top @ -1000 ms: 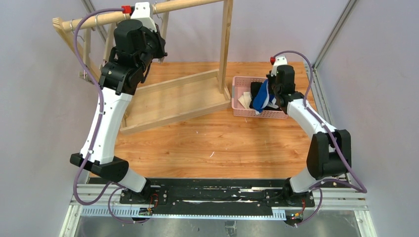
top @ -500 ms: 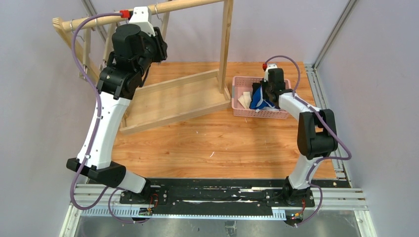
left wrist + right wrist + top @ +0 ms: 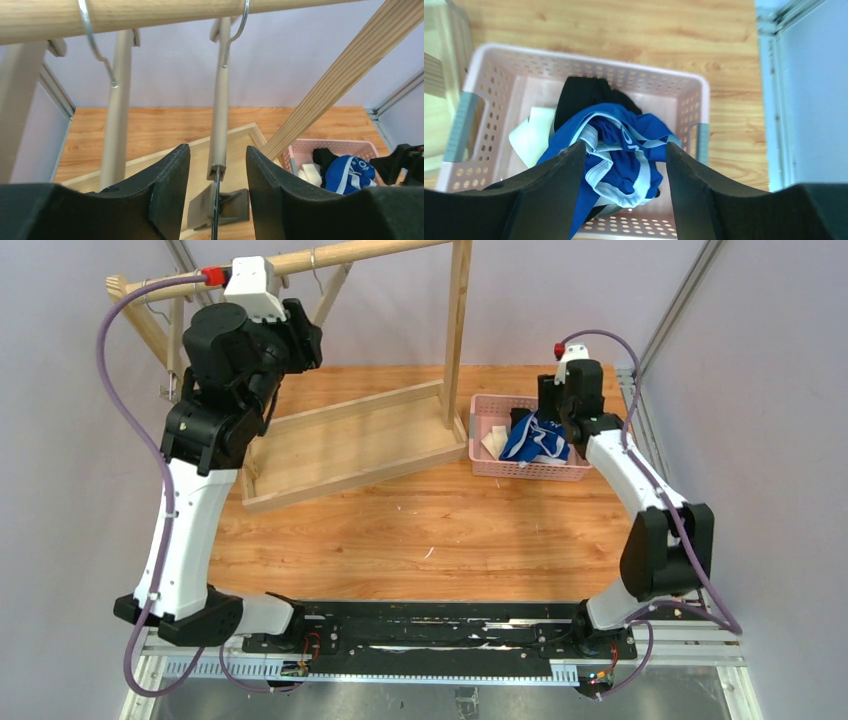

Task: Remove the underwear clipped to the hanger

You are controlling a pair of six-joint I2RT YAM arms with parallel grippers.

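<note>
Lilac walls point(image 3: 780, 390) around a wooden tabletop point(image 3: 420, 530), seen from above. Upper left of the frame: wooden drying rack point(image 3: 350, 440), with the left gripper point(image 3: 216, 150) up at its rail point(image 3: 340, 255), jaws spread on either side of a pale hanger point(image 3: 219, 110) and gripping nothing. No cloth visible on either hanger in the left wrist view. Right of centre: pink basket point(image 3: 480, 435), with the right gripper point(image 3: 625, 147) hovering just above, jaws wide apart and empty. Inside, heaped together: blue briefs point(image 3: 614, 175) on top, black briefs point(image 3: 584, 92) beneath, a pale cloth point(image 3: 531, 135) by the left wall, probably the grey pair. Task apparently all but done. Best finished by lifting the right gripper straight up, fingers wide to avoid snagging the white trim, and by backing the left gripper away level, clear of the wire hook point(image 3: 224, 57).
</note>
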